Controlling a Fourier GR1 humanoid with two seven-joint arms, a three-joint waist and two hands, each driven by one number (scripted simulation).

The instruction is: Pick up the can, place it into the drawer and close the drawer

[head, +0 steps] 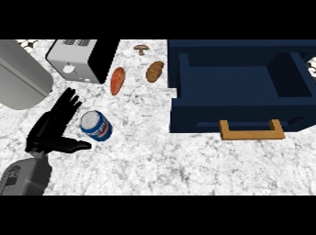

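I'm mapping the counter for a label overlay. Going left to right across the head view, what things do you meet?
Grey appliance → left hand → can → sweet potato → mushroom → potato → open blue drawer with its wooden handle. The toaster overlaps several of these, so I leave it out.

**Other things on the marble counter**

A white and grey marbled counter point(188, 170) fills the view. At the far left lies a large, smooth grey metal object point(11, 73) with rounded corners, set at an angle. Just to its right stands a toaster point(82, 58), silver on the near side and black on the right, slots showing on top. Right of the toaster lies a long orange-red sweet potato point(117, 81), pointing away from the viewer. Near it, further right, lies a shorter brown potato point(155, 71). Beyond them, near the far edge, sits a small brown mushroom point(141, 48)
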